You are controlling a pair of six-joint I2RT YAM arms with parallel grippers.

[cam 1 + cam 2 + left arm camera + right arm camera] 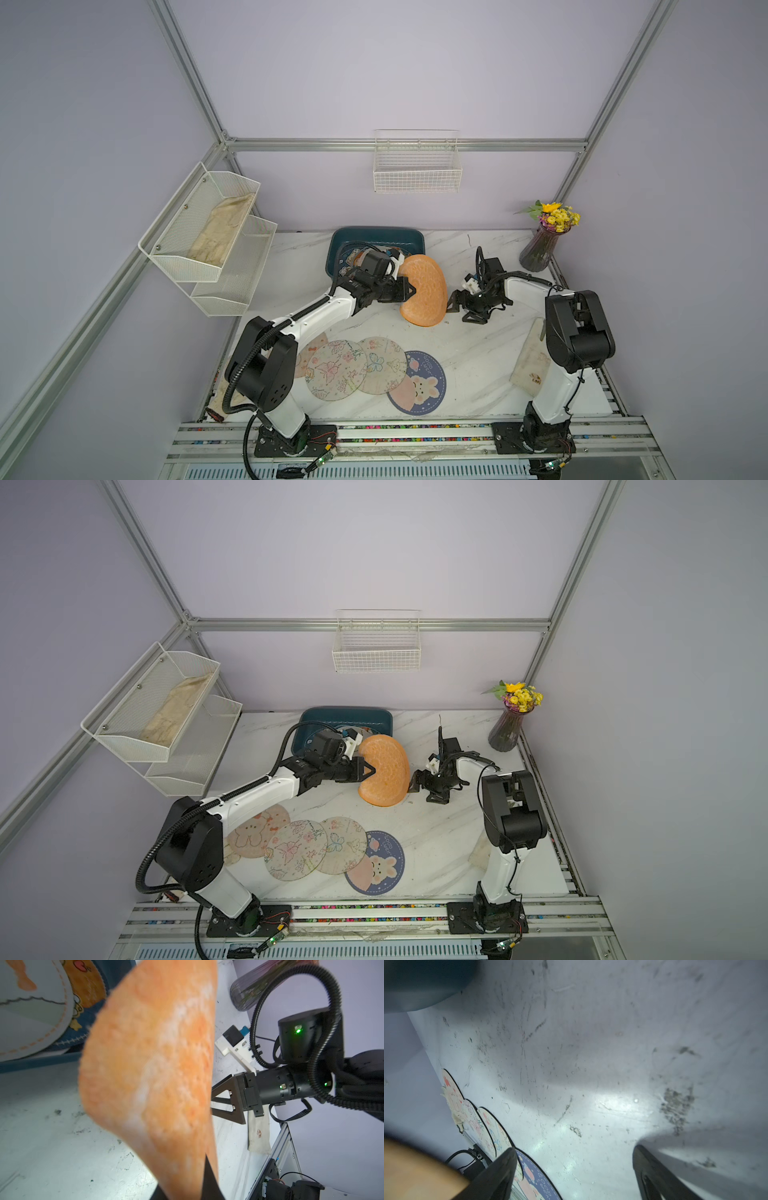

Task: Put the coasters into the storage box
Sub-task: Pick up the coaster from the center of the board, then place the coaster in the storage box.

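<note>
Both top views: my left fingers [409, 291] are pinched onto the rim of the orange coaster [428, 286]. It stands curled and upright over the bench [478, 357], just beside the storage box [376, 231]. I cannot tell whether its lower edge touches. My right fingers [454, 302] are wide, just beside the coaster's other rim. A row of printed coasters [297, 850] overlaps near the bench front.

Left wrist: the orange coaster [149, 1074] fills the middle, with one of my fingers across its lower edge. Boxed coasters [31, 1012] lie inside the storage box.

Right wrist: my fingers [500, 1172] are spread, with only bare bench between them and an orange blur outside.
</note>
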